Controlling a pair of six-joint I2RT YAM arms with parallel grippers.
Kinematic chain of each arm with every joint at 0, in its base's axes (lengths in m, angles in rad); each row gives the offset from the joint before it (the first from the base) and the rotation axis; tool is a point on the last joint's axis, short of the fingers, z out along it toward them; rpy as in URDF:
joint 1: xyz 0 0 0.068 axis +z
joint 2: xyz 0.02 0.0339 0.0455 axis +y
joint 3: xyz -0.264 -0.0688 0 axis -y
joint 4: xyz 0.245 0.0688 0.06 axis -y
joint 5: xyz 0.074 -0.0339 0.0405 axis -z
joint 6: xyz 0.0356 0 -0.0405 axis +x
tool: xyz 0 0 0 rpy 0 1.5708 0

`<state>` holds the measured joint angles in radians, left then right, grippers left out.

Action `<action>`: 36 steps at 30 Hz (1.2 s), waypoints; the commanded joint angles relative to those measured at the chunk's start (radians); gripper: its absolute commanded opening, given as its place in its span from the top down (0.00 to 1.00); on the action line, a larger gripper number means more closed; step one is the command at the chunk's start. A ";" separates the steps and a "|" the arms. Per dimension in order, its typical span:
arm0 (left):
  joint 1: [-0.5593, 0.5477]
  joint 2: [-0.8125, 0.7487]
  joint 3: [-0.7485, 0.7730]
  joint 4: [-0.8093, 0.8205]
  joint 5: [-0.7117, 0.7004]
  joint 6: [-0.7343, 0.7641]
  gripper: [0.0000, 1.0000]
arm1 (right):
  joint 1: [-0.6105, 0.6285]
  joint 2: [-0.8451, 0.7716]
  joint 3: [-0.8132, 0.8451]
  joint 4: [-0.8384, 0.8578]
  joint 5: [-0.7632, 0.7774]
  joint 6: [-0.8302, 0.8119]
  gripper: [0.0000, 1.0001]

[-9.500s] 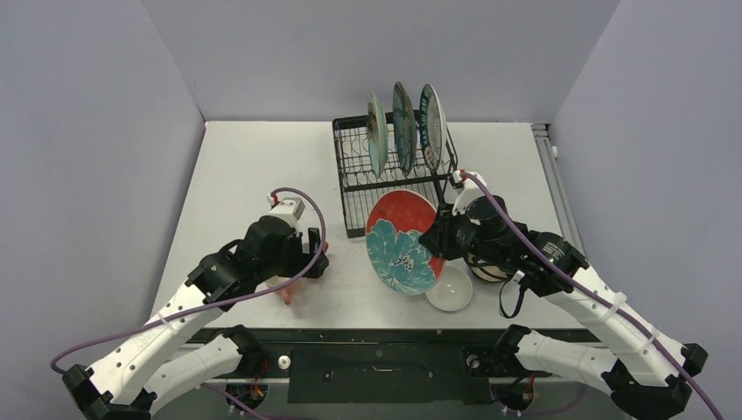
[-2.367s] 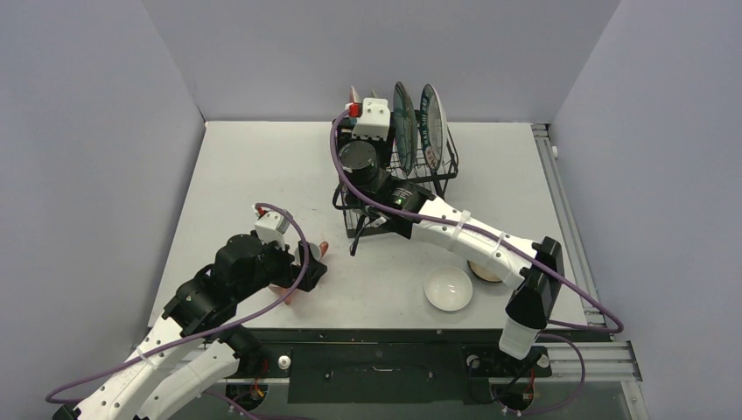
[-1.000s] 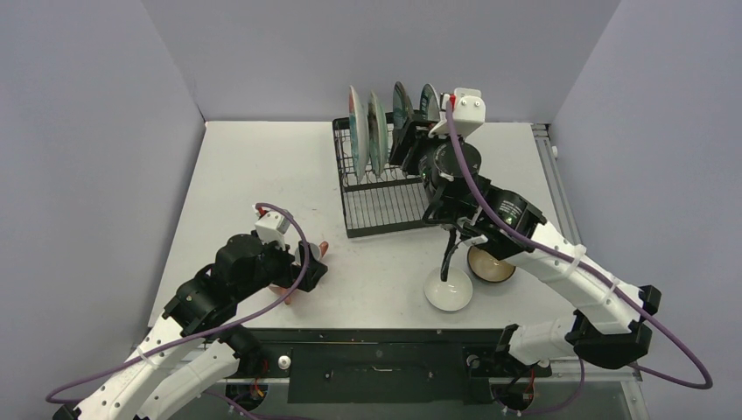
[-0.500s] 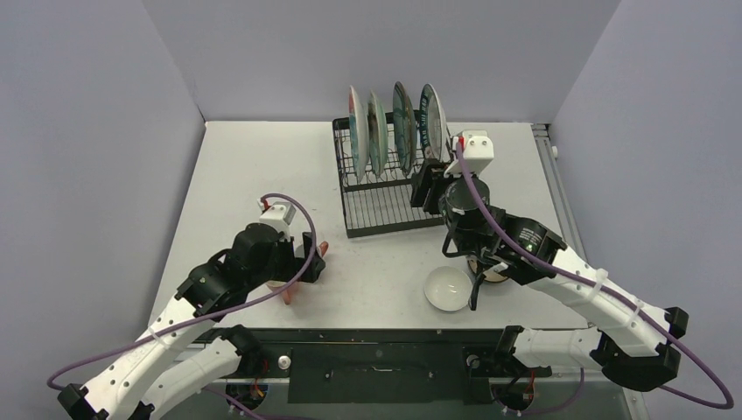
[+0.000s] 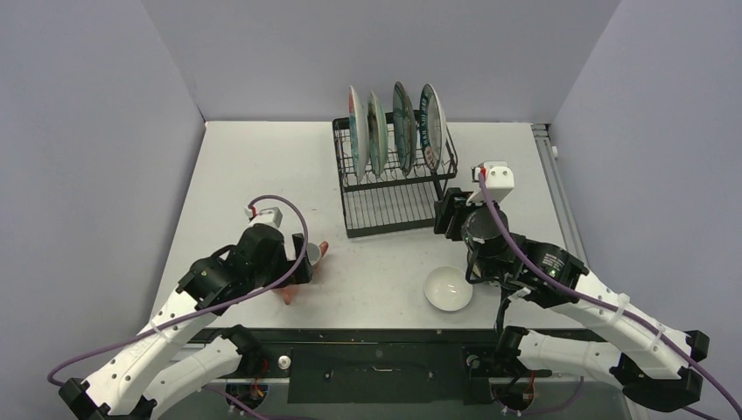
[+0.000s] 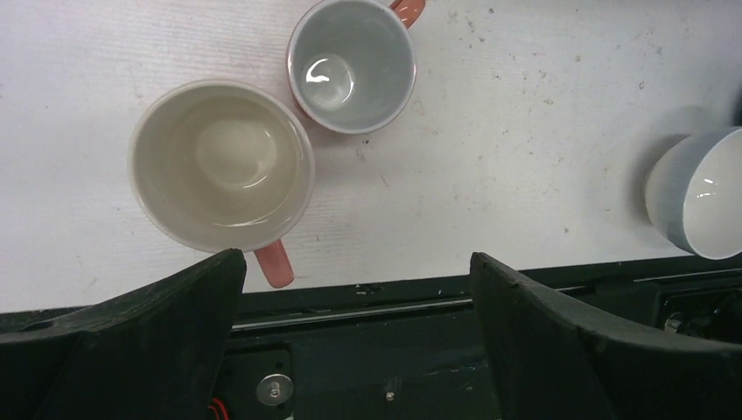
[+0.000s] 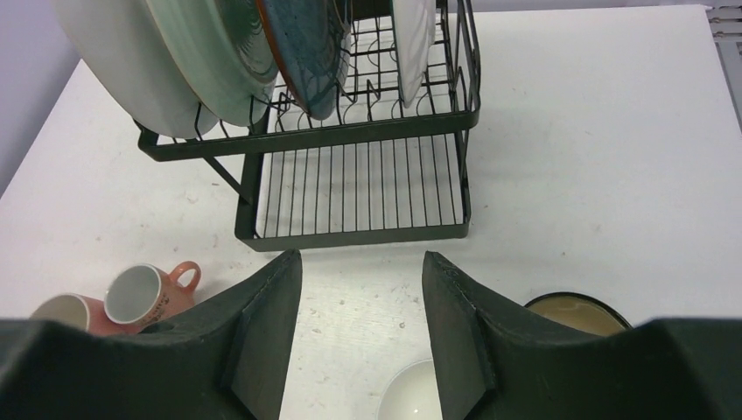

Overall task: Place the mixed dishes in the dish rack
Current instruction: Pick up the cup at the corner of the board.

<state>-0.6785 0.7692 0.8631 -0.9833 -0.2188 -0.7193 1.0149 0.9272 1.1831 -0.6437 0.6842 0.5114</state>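
While the left gripper (image 6: 356, 262) hangs with jaws apart, both pink mugs (image 6: 223, 166) (image 6: 352, 63) sit upright just beneath it.

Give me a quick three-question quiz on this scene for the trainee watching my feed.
1. True or false: the lower tray of the dish rack is already loaded.
2. How many plates stand upright in the rack's slots? A) two B) three C) four
3. Which dishes sit on the table right under the left gripper?

Key: 1. False, the tray is bare wire. 2. C. 3. The two pink mugs, upright and side by side.
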 commanded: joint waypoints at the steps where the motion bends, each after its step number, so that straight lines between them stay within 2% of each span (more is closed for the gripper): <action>1: 0.004 -0.001 0.004 -0.046 -0.018 -0.045 0.01 | -0.006 -0.055 -0.030 -0.008 0.015 0.010 0.51; 7: 0.005 0.040 0.005 -0.060 -0.051 -0.063 0.09 | -0.007 -0.092 -0.076 -0.009 -0.035 0.022 0.52; 14: 0.005 0.166 0.010 -0.018 -0.081 -0.035 0.14 | -0.009 -0.139 -0.115 -0.014 -0.052 0.024 0.52; 36: 0.012 0.388 -0.001 0.068 -0.097 0.037 0.44 | -0.026 -0.173 -0.164 -0.018 -0.079 0.023 0.56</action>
<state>-0.6724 1.1408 0.8589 -0.9661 -0.3008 -0.7063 1.0000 0.7677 1.0264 -0.6735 0.6113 0.5297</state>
